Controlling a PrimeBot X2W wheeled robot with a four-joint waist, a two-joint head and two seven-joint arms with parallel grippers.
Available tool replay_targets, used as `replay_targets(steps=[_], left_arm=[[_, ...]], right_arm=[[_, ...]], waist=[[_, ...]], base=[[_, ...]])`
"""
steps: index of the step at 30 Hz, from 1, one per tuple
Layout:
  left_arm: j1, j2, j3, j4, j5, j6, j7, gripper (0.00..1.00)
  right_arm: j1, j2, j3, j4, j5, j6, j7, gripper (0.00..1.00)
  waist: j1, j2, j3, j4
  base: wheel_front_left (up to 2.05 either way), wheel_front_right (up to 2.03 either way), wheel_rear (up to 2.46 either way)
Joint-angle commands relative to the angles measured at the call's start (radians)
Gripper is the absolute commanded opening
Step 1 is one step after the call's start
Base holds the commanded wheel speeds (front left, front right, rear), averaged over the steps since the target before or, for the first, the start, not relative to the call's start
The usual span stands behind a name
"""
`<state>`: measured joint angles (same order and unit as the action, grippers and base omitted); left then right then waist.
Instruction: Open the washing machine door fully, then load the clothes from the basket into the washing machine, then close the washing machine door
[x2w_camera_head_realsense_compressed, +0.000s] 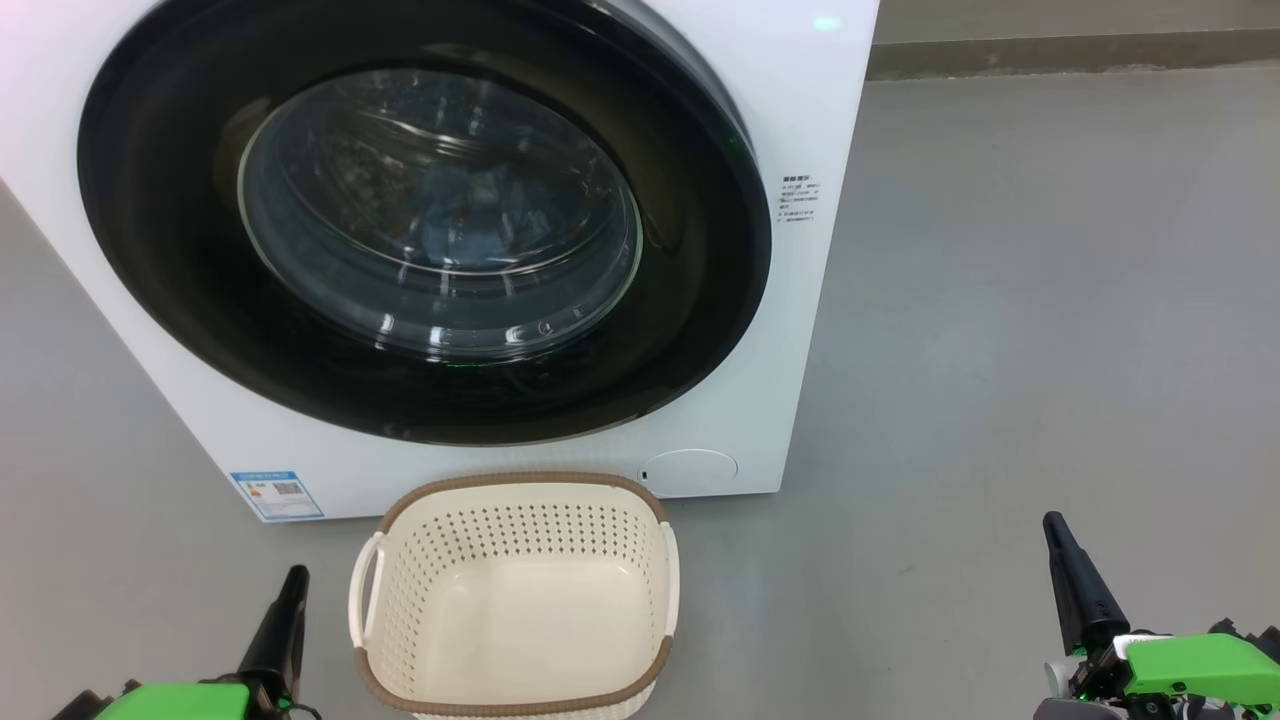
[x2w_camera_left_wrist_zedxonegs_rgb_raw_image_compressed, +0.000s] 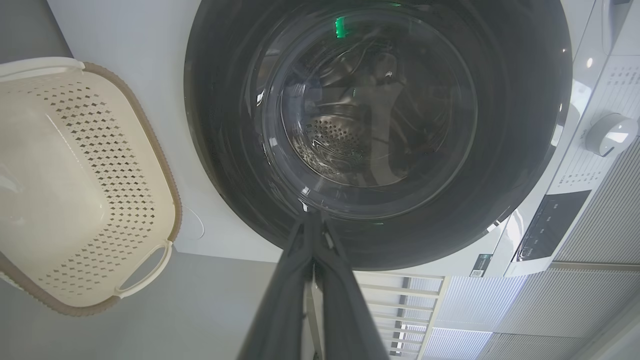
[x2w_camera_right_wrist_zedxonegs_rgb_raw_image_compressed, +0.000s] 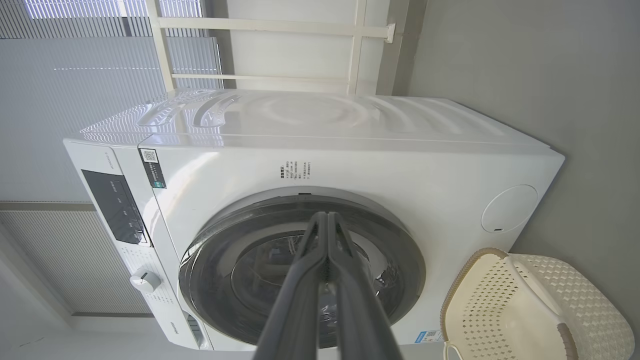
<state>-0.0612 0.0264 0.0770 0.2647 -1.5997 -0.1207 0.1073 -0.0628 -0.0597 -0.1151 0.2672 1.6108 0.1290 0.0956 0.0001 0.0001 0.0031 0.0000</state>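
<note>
At the lower left of the head view, the left claw (x2w_camera_head_realsense_compressed: 296, 580) points up with its two dark fingers pressed together on nothing, just beside the basket (x2w_camera_head_realsense_compressed: 520, 481). Up from it, the washing machine (x2w_camera_head_realsense_compressed: 820, 110) carries a small blue label (x2w_camera_head_realsense_compressed: 277, 494) with a QR square, its print too small to read. The basket stands empty at the machine's foot. Above it the washing machine door (x2w_camera_head_realsense_compressed: 170, 250) sits flush, and the clothes (x2w_camera_head_realsense_compressed: 480, 215) show as blue fabric behind the glass. Right of the door is a block of small dark print (x2w_camera_head_realsense_compressed: 801, 200), unreadable. Far right, the right claw (x2w_camera_head_realsense_compressed: 1053, 525) also has its fingers together and empty, well apart over the floor (x2w_camera_head_realsense_compressed: 1050, 300). The task looks complete to me. Should the latch need a press, the door lies ahead of and above both claws, the left one nearer.
</note>
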Motion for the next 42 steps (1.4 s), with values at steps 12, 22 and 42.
replay_targets(steps=[12,22,42], left_arm=[[-0.047,0.024,0.037,-0.019,-0.009,-0.010,0.006,0.00],[-0.047,0.024,0.037,-0.019,-0.009,-0.010,0.006,0.00],[-0.047,0.024,0.037,-0.019,-0.009,-0.010,0.006,0.00]], right_arm=[[-0.044,-0.001,0.015,-0.023,0.009,0.002,0.007,0.00],[-0.044,0.001,0.013,-0.023,0.007,0.002,0.008,0.00],[-0.044,0.003,0.010,-0.023,0.005,0.002,0.011,0.00]], waist=[[-0.0001,-0.0001,0.000,0.000],[-0.0001,-0.0001,0.000,0.000],[-0.0001,-0.0001,0.000,0.000]], base=[[0.00,0.00,0.00],[0.00,0.00,0.00],[0.00,0.00,0.00]])
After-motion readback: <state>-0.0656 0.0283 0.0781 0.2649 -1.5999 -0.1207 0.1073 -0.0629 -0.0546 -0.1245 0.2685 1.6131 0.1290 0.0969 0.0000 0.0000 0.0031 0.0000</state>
